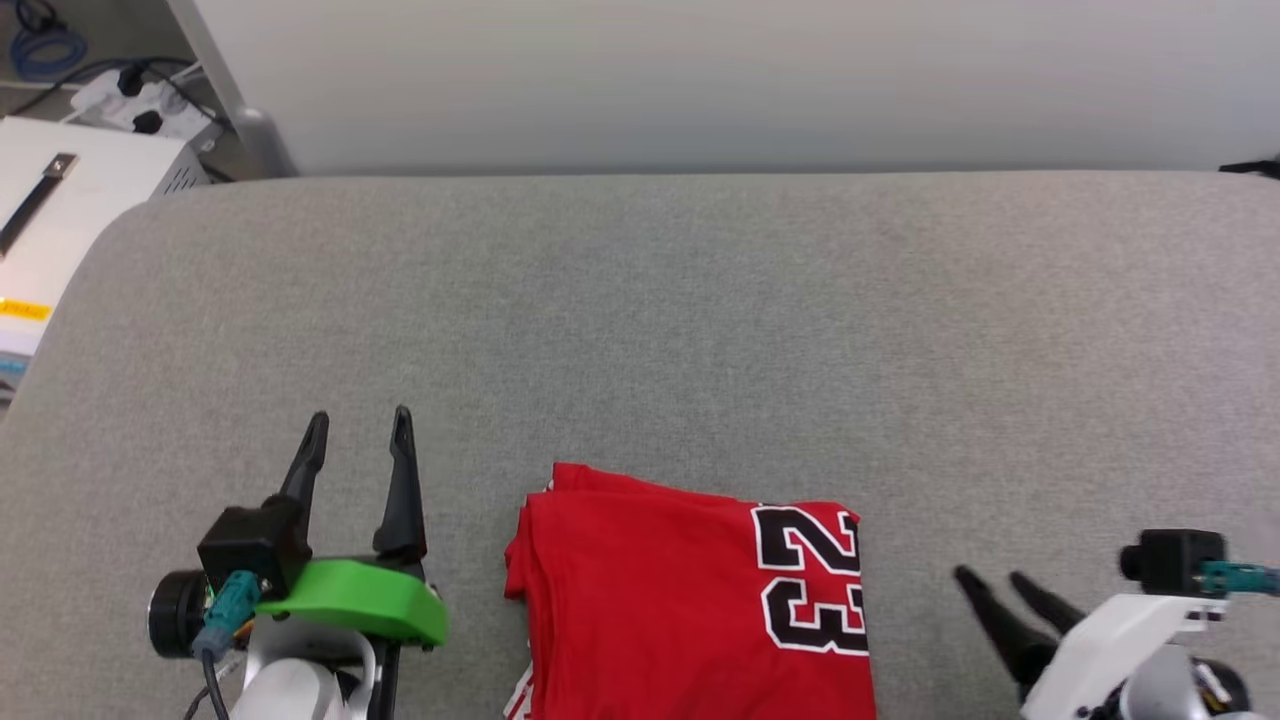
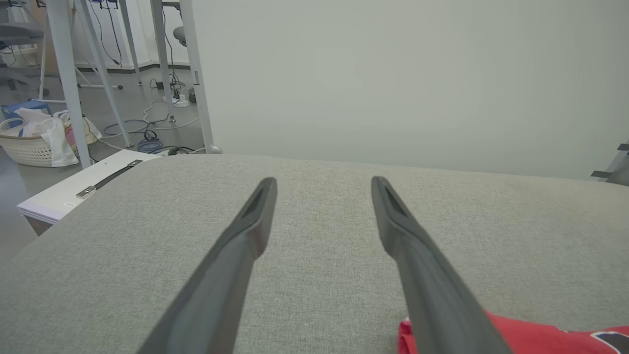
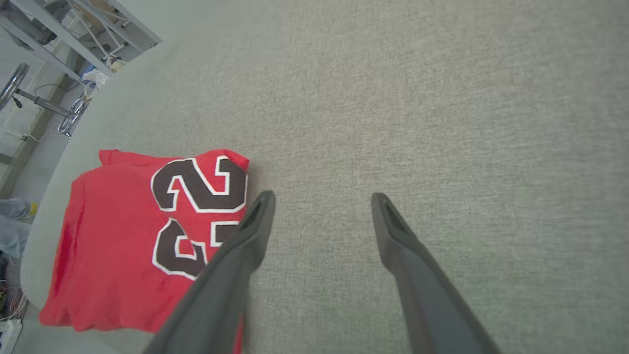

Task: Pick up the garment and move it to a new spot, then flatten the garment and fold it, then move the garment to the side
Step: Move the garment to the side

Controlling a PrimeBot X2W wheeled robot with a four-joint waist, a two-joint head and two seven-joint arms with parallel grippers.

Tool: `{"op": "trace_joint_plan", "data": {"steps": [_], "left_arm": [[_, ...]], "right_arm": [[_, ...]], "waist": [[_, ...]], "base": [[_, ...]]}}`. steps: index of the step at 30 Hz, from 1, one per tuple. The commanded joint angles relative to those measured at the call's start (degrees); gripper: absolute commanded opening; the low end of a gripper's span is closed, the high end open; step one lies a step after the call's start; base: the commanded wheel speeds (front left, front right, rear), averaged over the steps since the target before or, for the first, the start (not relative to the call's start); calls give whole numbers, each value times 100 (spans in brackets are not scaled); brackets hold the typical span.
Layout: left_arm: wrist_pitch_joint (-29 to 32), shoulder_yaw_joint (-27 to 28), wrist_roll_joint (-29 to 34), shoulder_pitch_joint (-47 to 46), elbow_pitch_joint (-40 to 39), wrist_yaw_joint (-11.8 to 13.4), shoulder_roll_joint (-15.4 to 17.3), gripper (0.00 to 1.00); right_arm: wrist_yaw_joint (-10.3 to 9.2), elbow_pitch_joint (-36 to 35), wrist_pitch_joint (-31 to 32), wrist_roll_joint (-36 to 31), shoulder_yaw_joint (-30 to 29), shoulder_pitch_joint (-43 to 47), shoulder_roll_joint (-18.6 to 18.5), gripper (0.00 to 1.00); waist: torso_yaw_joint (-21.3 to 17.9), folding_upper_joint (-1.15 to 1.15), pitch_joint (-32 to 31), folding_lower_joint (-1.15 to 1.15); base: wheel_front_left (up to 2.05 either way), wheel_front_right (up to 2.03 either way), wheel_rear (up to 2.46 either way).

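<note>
A grey fabric-covered table [image 1: 700, 330] is seen stretching across the head view, with a plain pale wall panel [image 1: 740, 80] set behind its far edge. The garment [image 1: 660, 600] is laid folded into a compact red rectangle at the near edge of the table, about midway across, and its lower part is cut off by the bottom of the head view. A large black number 23 [image 1: 810, 580] with white outline is shown on its right portion, turned sideways. A sliver of white trim is glimpsed at its lower left corner.

The left gripper [image 1: 360, 413] is held over bare table just left of the garment, its two dark fingers spread apart with nothing between them. The right gripper [image 1: 990, 575] is placed to the garment's right, apart from it, with its fingers likewise parted and nothing gripped.

A white box [image 1: 70, 210] is seen beyond the table's left corner. In the left wrist view a pale basket [image 2: 24, 147] is seen on the floor among cables.
</note>
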Motion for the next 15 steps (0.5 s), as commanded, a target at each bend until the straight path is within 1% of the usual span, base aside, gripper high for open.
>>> {"op": "trace_joint_plan", "data": {"steps": [1,6,10,15], "left_arm": [[-34,45,-14,-138,-33,-80,-100,100],[-34,114,107,-343,16,-240,-192,100],[-34,222,198,-400,25,-309,-260,100],[-34,312,349,-503,23,-416,-376,100]], "right_arm": [[1,1,153,203,176,-127,-55,100],[1,15,647,819,858,-313,-206,100],[1,190,803,1103,1161,-516,-246,100],[1,614,1089,1351,1487,-787,-260,100]], "waist": [[183,0,234,0],[352,0,455,0],[420,0,576,0],[525,0,776,0]], "base": [[0,0,0],[0,0,0],[0,0,0],[0,0,0]]}}
